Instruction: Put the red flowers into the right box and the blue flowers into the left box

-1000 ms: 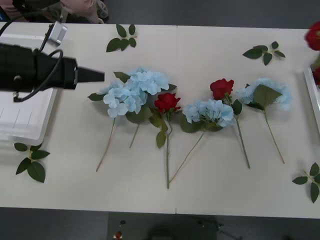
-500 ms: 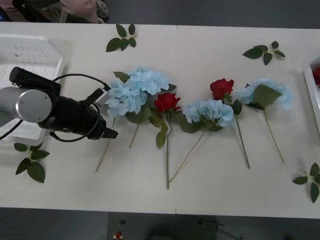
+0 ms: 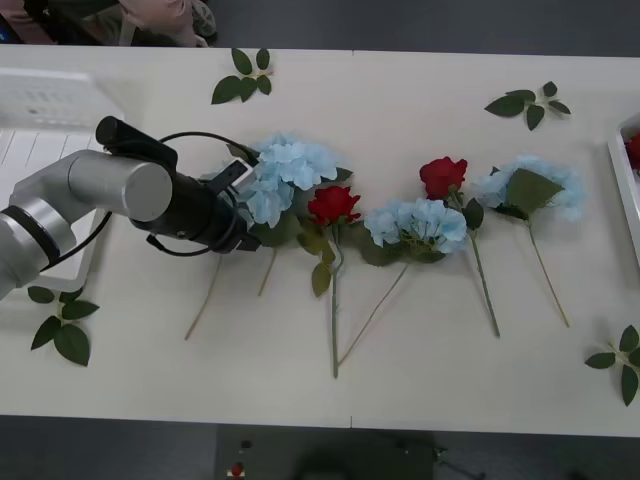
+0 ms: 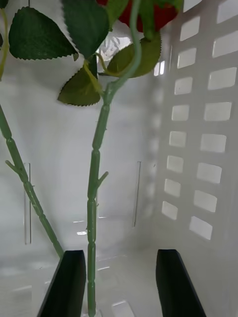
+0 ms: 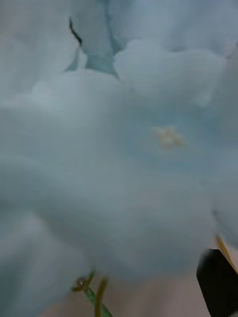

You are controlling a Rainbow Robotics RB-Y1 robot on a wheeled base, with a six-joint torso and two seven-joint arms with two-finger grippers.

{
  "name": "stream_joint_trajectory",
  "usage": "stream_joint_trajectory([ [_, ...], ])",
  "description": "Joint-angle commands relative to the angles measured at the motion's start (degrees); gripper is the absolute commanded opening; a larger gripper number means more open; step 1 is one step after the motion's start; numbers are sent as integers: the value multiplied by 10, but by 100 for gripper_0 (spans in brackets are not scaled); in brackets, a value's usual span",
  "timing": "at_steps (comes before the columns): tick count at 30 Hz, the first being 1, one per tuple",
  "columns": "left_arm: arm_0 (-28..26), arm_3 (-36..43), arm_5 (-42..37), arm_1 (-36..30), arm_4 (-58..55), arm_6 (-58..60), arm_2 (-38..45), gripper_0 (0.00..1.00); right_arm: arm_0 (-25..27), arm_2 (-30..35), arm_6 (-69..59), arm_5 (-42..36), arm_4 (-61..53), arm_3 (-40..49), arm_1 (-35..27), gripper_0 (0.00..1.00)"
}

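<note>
Three blue flowers lie in a row on the table: a double cluster (image 3: 285,170), a middle one (image 3: 420,222) and a right one (image 3: 535,185). Two red flowers (image 3: 333,203) (image 3: 443,176) lie among them. My left gripper (image 3: 242,212) is pressed into the leftmost blue cluster (image 5: 124,148). One black finger (image 5: 217,282) stands wide at the corner and pale petals hide the other. My right gripper (image 4: 120,252) is open inside the right box (image 4: 198,148), with rose stems (image 4: 93,198) hanging before it. The left box (image 3: 45,110) sits at the far left.
Loose green leaf sprigs lie at the back (image 3: 243,78) (image 3: 527,104), front left (image 3: 60,325) and front right (image 3: 620,362). The right box's rim (image 3: 622,190) shows at the table's right edge with a red bloom (image 3: 632,150) inside.
My left arm has swung from over the left box down to the leftmost blue cluster, nudging its stem. The red bloom held high at the right edge has gone down out of sight.
</note>
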State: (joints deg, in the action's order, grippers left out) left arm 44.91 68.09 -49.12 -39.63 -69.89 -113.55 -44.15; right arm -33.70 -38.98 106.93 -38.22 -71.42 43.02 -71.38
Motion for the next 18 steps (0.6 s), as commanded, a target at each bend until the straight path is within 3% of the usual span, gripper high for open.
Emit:
stream_joint_trajectory([
  [1, 33, -12, 8, -4, -5, 24, -22, 0, -14, 10, -2, 2, -24, 23, 5, 80],
  [12, 32, 12, 7, -45, -49, 25, -22, 0, -8, 12, -53, -90, -124, 226, -5, 85],
  [14, 34, 42, 2, -80, -60, 25, -22, 0, -8, 12, -83, -96, -123, 263, -6, 85],
  [18, 64, 125, -40, -223, -111, 29, -21, 0, -8, 11, -149, -97, -112, 311, 9, 85],
])
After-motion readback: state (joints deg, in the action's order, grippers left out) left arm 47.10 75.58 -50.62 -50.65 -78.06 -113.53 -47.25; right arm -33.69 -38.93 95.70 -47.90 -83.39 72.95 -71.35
